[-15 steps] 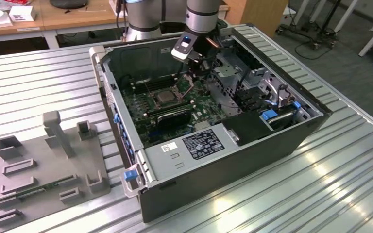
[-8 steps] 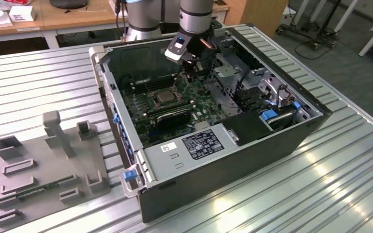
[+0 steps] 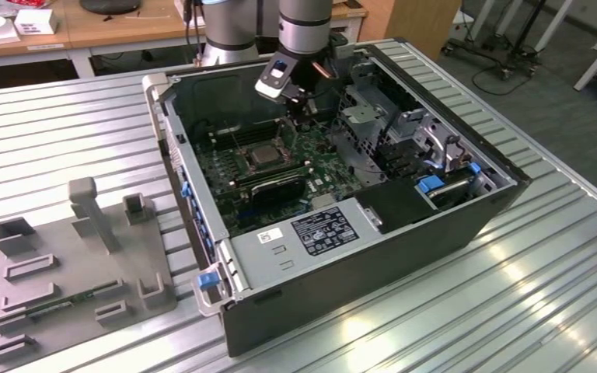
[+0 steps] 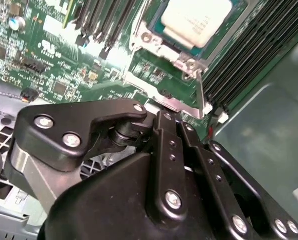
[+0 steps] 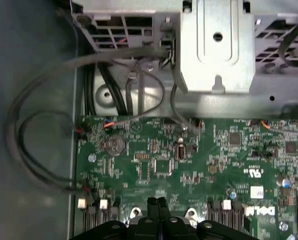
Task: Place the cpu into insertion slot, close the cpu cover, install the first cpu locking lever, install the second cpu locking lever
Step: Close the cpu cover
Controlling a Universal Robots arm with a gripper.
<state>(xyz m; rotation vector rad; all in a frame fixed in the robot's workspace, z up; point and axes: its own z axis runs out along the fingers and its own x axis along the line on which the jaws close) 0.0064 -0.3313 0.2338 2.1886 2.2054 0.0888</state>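
Cpu point(image 4: 196, 20) is lying flat in the insertion slot point(image 3: 245, 160), its pale metal face uncovered, and the cpu cover point(image 4: 139, 37) is standing open beside it. A thin locking lever point(image 4: 199, 89) is running along one side of the cover; whether it is hooked down I cannot tell.

Just beside that side the gripper point(image 4: 171, 120) is hanging low over the green circuit board point(image 5: 188, 165). Its two black fingers point(image 5: 152, 204) are pressing together with nothing between them. Whether the tips are touching the metal there I cannot tell.

Long black memory slots point(image 4: 248, 55) are running along both sides of the socket. Past the board's edge, dark cables point(image 5: 34, 130) are looping toward a silvery metal cage point(image 5: 216, 50).

The board is sitting inside an open computer case point(image 3: 382, 256), which is lying on its side in the middle of a ribbed metal table point(image 3: 71, 116). The arm point(image 3: 304, 23) is reaching down into the case from the table's far edge. A grey holder plate point(image 3: 81, 272) is resting beside the case, toward the table's edge at the exterior view's left. Wooden desks point(image 3: 122, 31) are standing behind the table.
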